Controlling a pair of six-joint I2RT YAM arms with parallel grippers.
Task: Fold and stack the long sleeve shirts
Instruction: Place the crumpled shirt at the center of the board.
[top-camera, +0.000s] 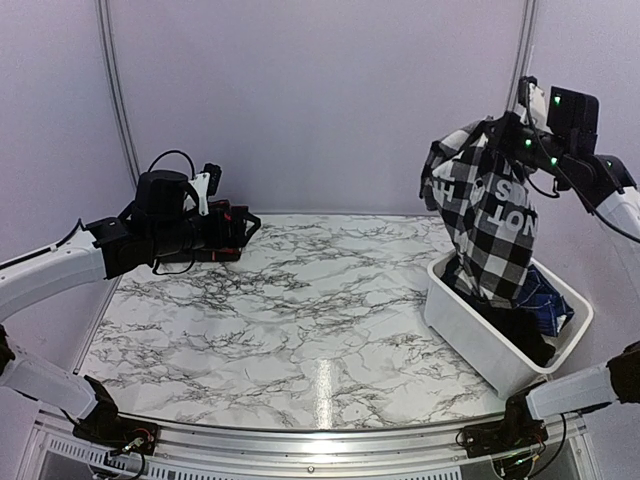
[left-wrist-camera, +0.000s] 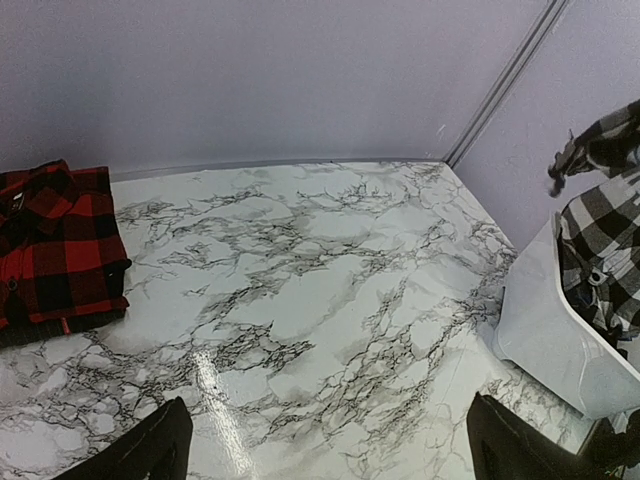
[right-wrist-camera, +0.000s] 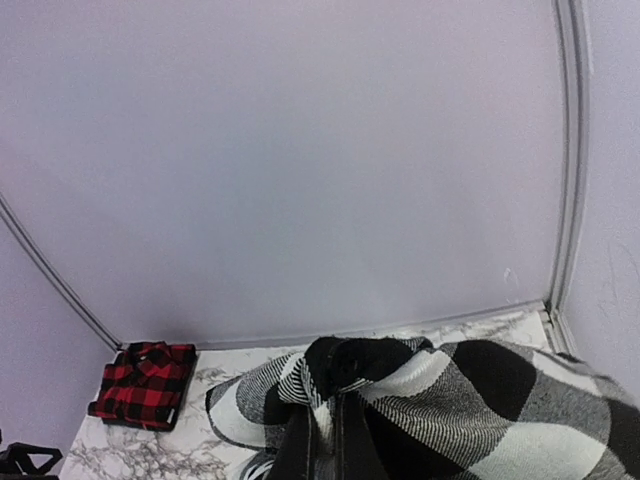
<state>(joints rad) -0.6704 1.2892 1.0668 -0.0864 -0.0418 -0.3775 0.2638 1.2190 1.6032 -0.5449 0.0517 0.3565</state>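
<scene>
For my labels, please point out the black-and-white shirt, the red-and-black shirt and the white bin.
black-and-white shirt (top-camera: 490, 230), top external view, middle of hanging cloth
red-and-black shirt (left-wrist-camera: 60, 250), left wrist view, middle of folded cloth
white bin (top-camera: 465, 325), top external view, outer side wall

The white marble-patterned table (top-camera: 300, 330) ran from the arm bases back to the rear wall. In its far left corner lay the folded red-and-black checked flannel shirt (left-wrist-camera: 60, 250), flat on the tabletop. The left gripper (top-camera: 238, 228) hung above the table near that shirt. On the table's right side stood the white rectangular plastic bin (top-camera: 470, 335), set askew. Above it, the black-and-white checked flannel shirt with block letters (top-camera: 490, 220) hung from the right gripper (top-camera: 498, 132), its lower end inside the bin. A blue checked garment (top-camera: 548, 300) lay in the bin behind it.
</scene>
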